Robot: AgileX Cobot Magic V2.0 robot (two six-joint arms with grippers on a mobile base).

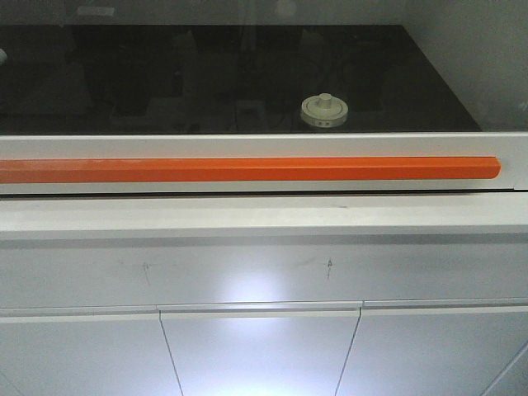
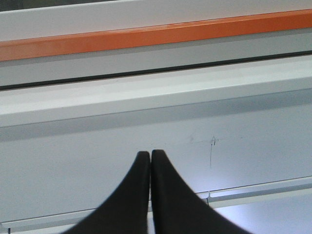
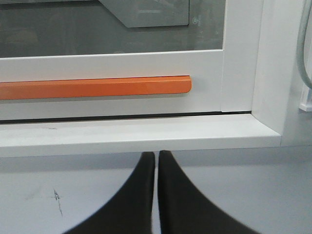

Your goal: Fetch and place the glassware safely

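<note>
The glassware (image 1: 322, 110), a squat clear jar with a cream-white knobbed lid, stands on a black surface behind a glass sash, right of centre in the front view. My left gripper (image 2: 150, 153) is shut with nothing in it, facing the white cabinet front below the sash. In the right wrist view my right gripper (image 3: 157, 154) is also shut and empty, just under the white ledge (image 3: 146, 134). Neither gripper appears in the front view. The jar is out of both wrist views.
A lowered sash with a long orange handle (image 1: 247, 169) spans the cabinet front, also the orange handle (image 2: 156, 35) and its right end (image 3: 97, 87). White cabinet doors (image 1: 260, 351) sit below. A white frame post (image 3: 273, 63) stands at the right.
</note>
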